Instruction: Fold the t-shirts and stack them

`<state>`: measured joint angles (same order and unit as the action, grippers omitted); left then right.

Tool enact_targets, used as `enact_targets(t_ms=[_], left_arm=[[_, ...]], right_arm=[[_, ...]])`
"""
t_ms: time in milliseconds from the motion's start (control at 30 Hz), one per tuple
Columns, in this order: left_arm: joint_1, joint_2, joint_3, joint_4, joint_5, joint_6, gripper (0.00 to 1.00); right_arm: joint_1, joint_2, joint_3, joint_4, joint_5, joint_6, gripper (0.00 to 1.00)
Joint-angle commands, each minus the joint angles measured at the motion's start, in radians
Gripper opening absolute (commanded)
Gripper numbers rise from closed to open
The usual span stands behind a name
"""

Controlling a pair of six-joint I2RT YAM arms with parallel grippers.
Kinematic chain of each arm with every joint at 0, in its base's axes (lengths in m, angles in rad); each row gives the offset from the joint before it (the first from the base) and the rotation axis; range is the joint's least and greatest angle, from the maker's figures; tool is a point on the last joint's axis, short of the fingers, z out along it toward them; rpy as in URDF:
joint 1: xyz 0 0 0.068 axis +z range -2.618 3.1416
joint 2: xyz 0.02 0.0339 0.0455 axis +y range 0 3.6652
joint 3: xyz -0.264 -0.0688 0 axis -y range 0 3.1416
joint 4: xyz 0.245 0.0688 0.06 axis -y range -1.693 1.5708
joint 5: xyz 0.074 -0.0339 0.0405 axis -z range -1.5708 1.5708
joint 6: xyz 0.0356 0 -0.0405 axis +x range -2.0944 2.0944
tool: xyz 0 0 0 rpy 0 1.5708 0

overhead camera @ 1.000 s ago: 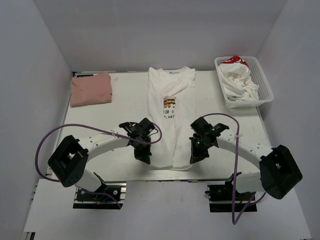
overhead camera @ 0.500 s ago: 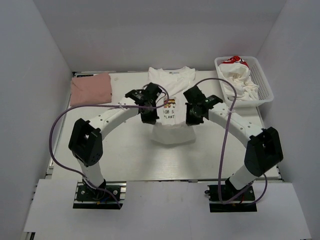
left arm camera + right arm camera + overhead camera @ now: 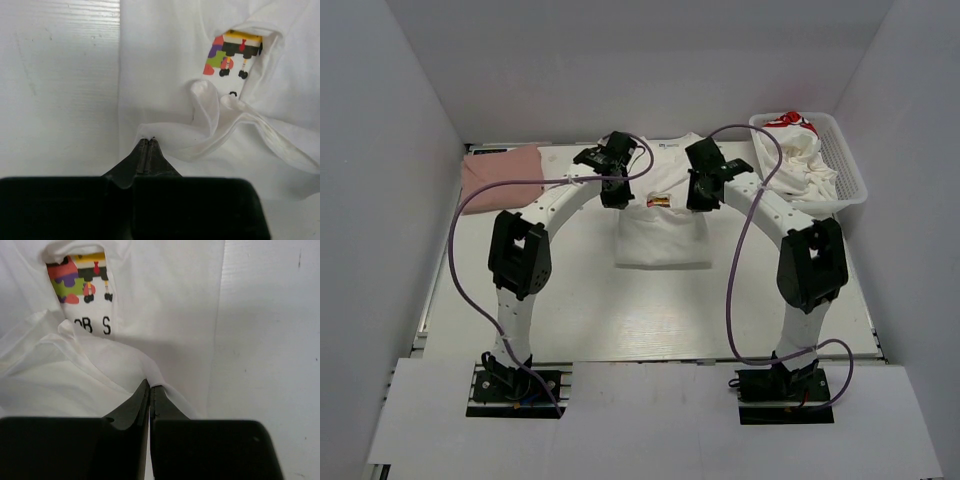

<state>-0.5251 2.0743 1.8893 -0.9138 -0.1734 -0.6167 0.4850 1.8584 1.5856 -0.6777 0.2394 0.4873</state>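
Top external: white printed t-shirt [image 3: 660, 235] half-folded

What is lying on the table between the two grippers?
The white printed t-shirt: the left gripper and right gripper each pinch its lifted edge, and its colourful print shows between them in the top view.

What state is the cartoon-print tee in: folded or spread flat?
Tee half folded: left gripper and right gripper pinch its hem by the cartoon print, lower half doubled over.
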Motion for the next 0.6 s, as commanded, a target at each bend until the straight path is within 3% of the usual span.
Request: enact_targets(t_ms=[0, 567], left_arm=[[0.022, -0.004, 0.054, 0.016, -0.009, 0.034, 0.00], [0.093, 0.150, 0.140, 0.210, 0.097, 0.114, 0.00]], right_arm=[[-0.019, 0.039, 0.066, 0.039, 0.001, -0.032, 0.00], [-0.112, 0.202, 0.171, 0.155, -0.052, -0.056, 0.00]])
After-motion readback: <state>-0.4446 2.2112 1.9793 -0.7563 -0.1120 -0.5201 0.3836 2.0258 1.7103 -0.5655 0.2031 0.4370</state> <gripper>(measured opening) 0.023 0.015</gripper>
